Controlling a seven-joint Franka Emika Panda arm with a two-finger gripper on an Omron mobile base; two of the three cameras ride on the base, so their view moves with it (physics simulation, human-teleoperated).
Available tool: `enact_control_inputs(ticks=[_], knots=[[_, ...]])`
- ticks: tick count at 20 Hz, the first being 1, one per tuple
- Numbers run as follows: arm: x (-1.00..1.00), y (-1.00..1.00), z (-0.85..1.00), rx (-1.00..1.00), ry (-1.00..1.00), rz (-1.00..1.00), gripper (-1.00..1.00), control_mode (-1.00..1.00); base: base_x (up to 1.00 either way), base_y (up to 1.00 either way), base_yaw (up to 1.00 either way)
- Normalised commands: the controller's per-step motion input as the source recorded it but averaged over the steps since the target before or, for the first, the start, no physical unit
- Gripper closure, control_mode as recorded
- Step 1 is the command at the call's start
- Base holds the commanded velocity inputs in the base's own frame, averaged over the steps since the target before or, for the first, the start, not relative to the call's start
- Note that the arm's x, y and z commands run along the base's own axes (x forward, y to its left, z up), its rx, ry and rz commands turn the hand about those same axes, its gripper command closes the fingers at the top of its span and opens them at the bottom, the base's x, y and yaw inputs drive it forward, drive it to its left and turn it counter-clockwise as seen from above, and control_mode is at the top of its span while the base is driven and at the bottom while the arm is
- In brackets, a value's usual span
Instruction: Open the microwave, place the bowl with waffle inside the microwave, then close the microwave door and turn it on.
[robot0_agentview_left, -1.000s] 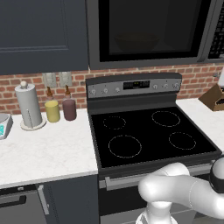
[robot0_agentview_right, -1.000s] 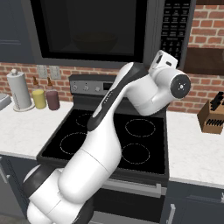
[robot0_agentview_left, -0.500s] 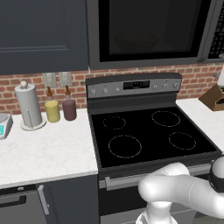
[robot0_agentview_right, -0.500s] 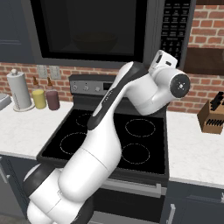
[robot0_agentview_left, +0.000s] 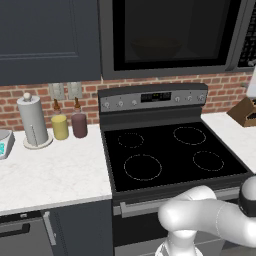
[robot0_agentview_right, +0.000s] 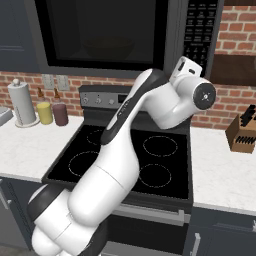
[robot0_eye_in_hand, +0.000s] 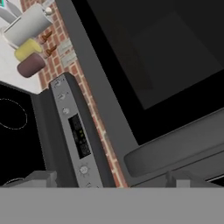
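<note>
The microwave (robot0_agentview_left: 170, 35) (robot0_agentview_right: 100, 30) hangs above the stove with its door (robot0_eye_in_hand: 153, 52) shut. Through the black glass a dim bowl (robot0_agentview_left: 155, 47) (robot0_agentview_right: 107, 47) shape shows inside; the waffle is hidden. My gripper (robot0_eye_in_hand: 111, 179) is raised to the microwave's right end, and the white hand (robot0_agentview_right: 187, 70) sits just below the button panel (robot0_agentview_right: 200, 30). In the hand view the curved handle bar (robot0_eye_in_hand: 175, 148) lies close ahead, above the right fingertip and off to the right. The jaws stand open with nothing in them.
The black stove (robot0_agentview_left: 170, 150) with its knob panel (robot0_eye_in_hand: 74, 131) lies under the arm. A paper towel roll (robot0_agentview_left: 32, 120), a yellow jar (robot0_agentview_left: 60, 126) and a maroon jar (robot0_agentview_left: 79, 124) stand on the left counter. A knife block (robot0_agentview_right: 242, 132) stands on the right counter.
</note>
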Motion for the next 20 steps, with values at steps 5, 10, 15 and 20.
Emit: enact_control_inputs(ticks=[5, 10, 15, 20], knots=[[0.07, -0.06, 0.0, 0.0, 0.0, 0.0, -1.0, -1.0, 0.0, 0.0, 0.0], [0.03, -0.13, 0.0, 0.0, 0.0, 0.0, -1.0, -1.0, 0.0, 0.0, 0.0], [0.05, -0.03, -0.04, 0.0, 0.0, 0.0, -1.0, -1.0, 0.0, 0.0, 0.0], [0.09, 0.0, -0.09, 0.0, 0.0, 0.0, -1.0, -1.0, 0.0, 0.0, 0.0]])
